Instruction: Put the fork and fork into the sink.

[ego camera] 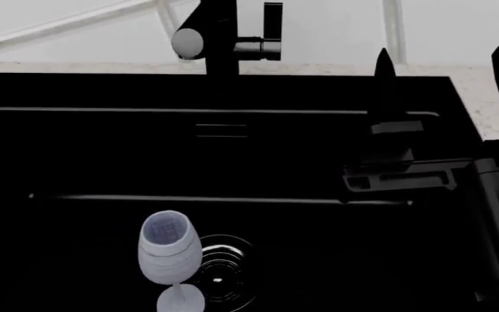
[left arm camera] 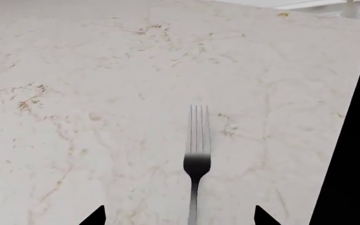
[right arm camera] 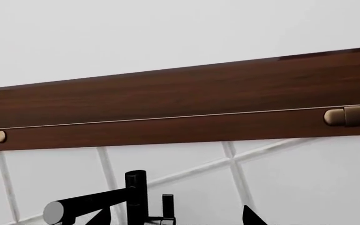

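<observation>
A matt black sink (ego camera: 102,162) is filling most of the head view, with a fork lying on pale marble in the left wrist view.

The marble worktop (left arm camera: 105,93) is spreading across nearly the whole left wrist frame, and the slim fork (left arm camera: 197,159) is lying flat on it at lower centre, tines pointing toward the top of the frame. The left gripper (left arm camera: 180,216) is showing only two dark fingertips at the bottom edge, spread wide either side of the fork's handle (not touching it). In the head view, the right gripper (ego camera: 444,62) is reaching over the sink's right side, its two fingers standing well apart and holding nothing. A black tap (ego camera: 223,39) is standing at top centre, a wine glass (ego camera: 169,253) is standing beside the round drain (ego camera: 228,270) at lower centre.
</observation>
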Motion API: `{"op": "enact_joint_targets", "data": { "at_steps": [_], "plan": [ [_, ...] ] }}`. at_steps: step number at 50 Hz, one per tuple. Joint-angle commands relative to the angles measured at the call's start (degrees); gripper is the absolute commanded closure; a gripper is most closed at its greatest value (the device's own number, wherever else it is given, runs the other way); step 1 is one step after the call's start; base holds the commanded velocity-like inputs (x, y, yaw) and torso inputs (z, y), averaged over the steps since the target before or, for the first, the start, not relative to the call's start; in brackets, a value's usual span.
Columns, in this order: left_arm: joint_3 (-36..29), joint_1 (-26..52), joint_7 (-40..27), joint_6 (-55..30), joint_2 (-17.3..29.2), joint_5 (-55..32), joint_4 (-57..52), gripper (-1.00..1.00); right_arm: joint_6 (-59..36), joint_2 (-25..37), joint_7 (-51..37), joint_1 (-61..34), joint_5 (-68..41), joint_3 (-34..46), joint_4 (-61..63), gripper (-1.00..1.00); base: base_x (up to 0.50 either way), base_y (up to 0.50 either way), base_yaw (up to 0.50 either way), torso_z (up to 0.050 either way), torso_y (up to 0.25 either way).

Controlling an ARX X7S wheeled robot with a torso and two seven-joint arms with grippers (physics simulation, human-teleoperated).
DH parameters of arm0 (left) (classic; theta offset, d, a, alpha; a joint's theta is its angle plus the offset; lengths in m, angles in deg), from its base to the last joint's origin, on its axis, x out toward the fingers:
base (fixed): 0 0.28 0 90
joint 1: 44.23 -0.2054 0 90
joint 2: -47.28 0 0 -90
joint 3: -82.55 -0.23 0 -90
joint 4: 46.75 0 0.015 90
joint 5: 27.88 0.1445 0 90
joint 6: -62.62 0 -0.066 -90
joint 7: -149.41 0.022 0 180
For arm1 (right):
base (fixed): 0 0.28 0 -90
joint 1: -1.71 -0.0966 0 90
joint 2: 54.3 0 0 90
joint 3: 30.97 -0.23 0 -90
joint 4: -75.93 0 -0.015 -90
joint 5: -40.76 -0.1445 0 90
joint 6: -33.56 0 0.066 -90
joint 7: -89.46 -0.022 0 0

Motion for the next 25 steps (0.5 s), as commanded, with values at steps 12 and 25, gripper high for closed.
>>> {"op": "enact_joint_targets", "data": {
  "at_steps": [12, 25],
  "plan": [
    [-0.4, -4.5, 2.8, 3.6, 0.6, 0.3, 5.1, -1.0, 0.5, -0.1, -0.2, 0.6, 0.0, -0.2, -0.1, -1.0, 0.0, 0.0, 0.0, 0.0, 0.0],
    [0.1, -6.3, 2.8, 3.0, 0.4, -0.1, 4.9, -1.0, 0.6, 0.2, -0.4, 0.8, -0.3, -0.5, 0.2, -1.0, 0.0, 0.0, 0.0, 0.0, 0.0]
  ]
}}
